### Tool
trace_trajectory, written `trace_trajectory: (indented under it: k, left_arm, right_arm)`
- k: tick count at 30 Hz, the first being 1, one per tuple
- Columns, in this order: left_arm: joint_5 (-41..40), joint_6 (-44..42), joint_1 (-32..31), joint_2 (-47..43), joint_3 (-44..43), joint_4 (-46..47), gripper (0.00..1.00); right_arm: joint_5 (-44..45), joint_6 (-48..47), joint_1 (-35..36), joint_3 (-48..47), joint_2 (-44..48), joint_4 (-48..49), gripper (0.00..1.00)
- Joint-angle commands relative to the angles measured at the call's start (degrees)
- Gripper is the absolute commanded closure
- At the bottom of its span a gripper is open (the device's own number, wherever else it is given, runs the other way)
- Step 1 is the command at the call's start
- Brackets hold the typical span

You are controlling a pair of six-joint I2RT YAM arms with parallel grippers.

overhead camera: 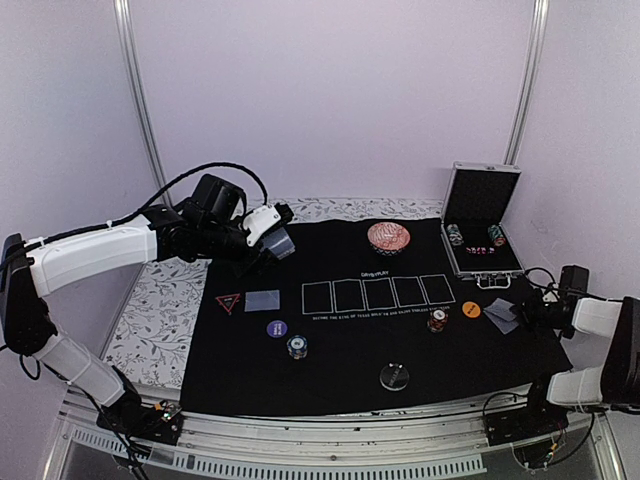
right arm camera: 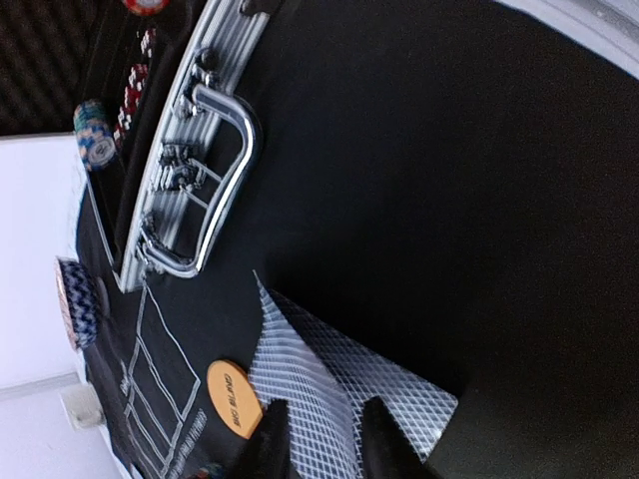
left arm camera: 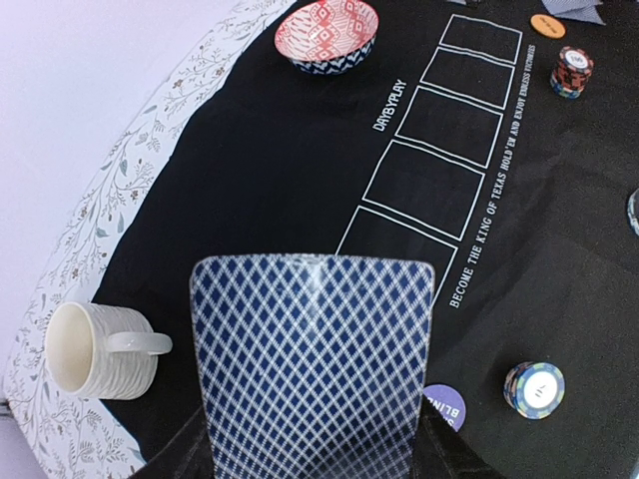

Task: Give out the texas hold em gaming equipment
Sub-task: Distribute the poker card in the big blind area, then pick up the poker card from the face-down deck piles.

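Observation:
My left gripper (overhead camera: pixel 272 237) is shut on a deck of blue-backed playing cards (left arm camera: pixel 315 369) and holds it above the back left of the black mat. My right gripper (overhead camera: pixel 522 314) is low at the mat's right edge, its fingers (right arm camera: pixel 270 444) closed on a bent playing card (right arm camera: pixel 324 384) that rises off another one (right arm camera: pixel 399 399). On the mat lie two cards (overhead camera: pixel 262 300), a red-edged triangle (overhead camera: pixel 228 302), a purple disc (overhead camera: pixel 277 328), an orange disc (overhead camera: pixel 471 310), a clear disc (overhead camera: pixel 394 377) and two chip stacks (overhead camera: pixel 297 346) (overhead camera: pixel 437 320).
A red patterned bowl (overhead camera: pixel 388 237) stands at the back middle. An open metal case (overhead camera: pixel 480 230) with chip stacks stands at the back right, its handle (right arm camera: pixel 215 180) near my right gripper. A cream mug (left arm camera: pixel 95 349) stands left of the held deck. Five card outlines (overhead camera: pixel 378 293) cross the mat.

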State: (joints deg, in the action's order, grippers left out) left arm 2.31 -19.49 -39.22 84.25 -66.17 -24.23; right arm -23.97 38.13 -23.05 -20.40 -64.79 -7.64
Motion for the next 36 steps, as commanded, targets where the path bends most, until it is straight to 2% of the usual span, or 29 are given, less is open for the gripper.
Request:
trace_trajectory:
  k: [1,3,9,14,17,20,22,24,27,29,31,36]
  left_arm:
    - [0.23,-0.21,0.29,-0.18,-1.16,1.46,0.48]
    - [0.28,-0.20,0.33,-0.19,-1.17,1.46,0.48]
    - [0.37,-0.26,0.29,-0.20,-1.23,1.46,0.48]
    - [0.34,-0.27,0.29,-0.21,-1.24,1.38,0.48]
    - [0.78,-0.32,0.29,-0.22,-1.33,1.37,0.48]
    - [0.42,-0.38,0.29,0.09,-1.41,1.33,0.48]
    - [0.24,-0.55,0.33,0.40,-1.50,1.13,0.48]
    - [0.62,-0.55,0.28,0.48,-1.66,1.11,0.48]
    - [1.88,-0.64,0.31,0.48,-1.77,1.11,0.48]
    - [2.08,-0.75,0.29,0.45,-1.70,1.11,0.48]
    - [1.99,-0.81,0.29,0.32,-1.52,1.11,0.48]
    - [2.47,-1.09,0.13,-0.35,-1.16,1.20,0.48]
  right_arm:
    - [1.99,0.58,-0.29,-0.50,0.15,-2.40,0.65]
    - [2.71,0.79,-0.22,-0.88,1.00,-3.33,0.54]
    - [7.87,1.03,-0.21,-3.77,4.70,-9.55,0.33]
    - [16.14,2.30,-0.16,-7.99,11.23,-16.29,0.00]
    - [15.24,0.54,0.02,-10.68,16.67,-15.15,0.01]
    - [13.80,-2.05,4.10,-14.43,17.96,-12.79,0.01]
    - [15.57,-3.62,13.17,-17.48,16.14,-11.49,0.01]
    - [21.19,-4.79,24.76,-20.91,12.79,-10.36,0.01]
    - [24.52,-6.82,40.08,-25.98,5.16,-4.10,0.01]
    - [18.09,-8.62,46.00,-30.35,-2.31,1.34,0.01]
    - [7.64,-10.16,50.28,-36.57,-13.17,5.28,0.01]
    - [-13.82,-10.24,58.00,-55.23,-33.95,12.49,0.01]
